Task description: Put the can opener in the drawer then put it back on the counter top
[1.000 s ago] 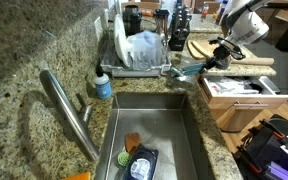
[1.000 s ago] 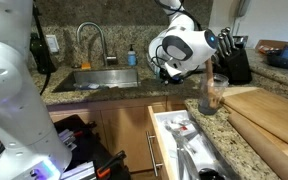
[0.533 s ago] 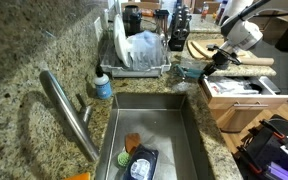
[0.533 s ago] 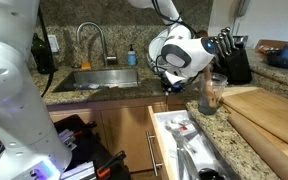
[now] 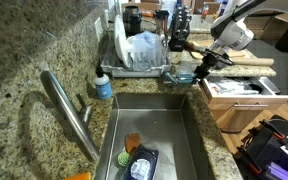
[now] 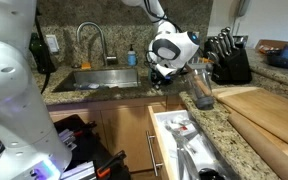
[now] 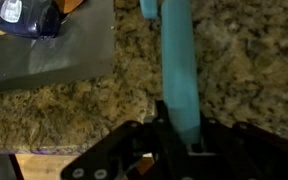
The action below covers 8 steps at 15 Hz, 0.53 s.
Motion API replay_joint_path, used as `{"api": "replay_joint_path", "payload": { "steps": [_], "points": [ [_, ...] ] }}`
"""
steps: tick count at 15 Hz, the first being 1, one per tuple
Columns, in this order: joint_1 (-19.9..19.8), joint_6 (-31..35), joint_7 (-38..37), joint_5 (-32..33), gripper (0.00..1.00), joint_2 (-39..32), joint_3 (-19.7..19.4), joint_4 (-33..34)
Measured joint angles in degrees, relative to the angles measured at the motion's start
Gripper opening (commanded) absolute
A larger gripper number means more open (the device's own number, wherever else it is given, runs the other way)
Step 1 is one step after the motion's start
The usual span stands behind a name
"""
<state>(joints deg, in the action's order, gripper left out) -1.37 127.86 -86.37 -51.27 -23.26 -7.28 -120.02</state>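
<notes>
One gripper (image 7: 180,135) clamps the opener (image 7: 179,70) by its teal handle, over the counter (image 7: 254,70) just beside the sink (image 7: 59,55). Lower straight, lay it flat away from the sink's rim, then release.

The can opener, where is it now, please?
In the wrist view the can opener is in the end effector, over the counter top beside the sink.

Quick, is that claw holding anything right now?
Gripper: closed, holding the can opener by its teal handle.
</notes>
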Motion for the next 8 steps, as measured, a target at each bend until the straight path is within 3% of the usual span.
{"api": "replay_joint_path", "payload": {
  "steps": [1, 2, 4, 6, 7, 8],
  "points": [
    [0.4, 0.1, 0.0, 0.6, 0.04, 0.0, 0.1, 0.1],
    [0.6, 0.2, 0.0, 1.3, 0.42, 0.1, 0.2, 0.1],
    [0.6, 0.9, 0.0, 1.6, 0.50, 0.2, 0.1, 0.1],
    [0.5, 1.9, 0.0, 1.6, 0.66, 0.3, 0.1, 0.1],
    [0.4, 2.6, 0.0, 1.6, 0.49, 0.3, 0.1, 0.1],
    [0.3, 3.1, 0.0, 1.5, 0.56, 0.3, 0.1, 0.1]
  ]
}}
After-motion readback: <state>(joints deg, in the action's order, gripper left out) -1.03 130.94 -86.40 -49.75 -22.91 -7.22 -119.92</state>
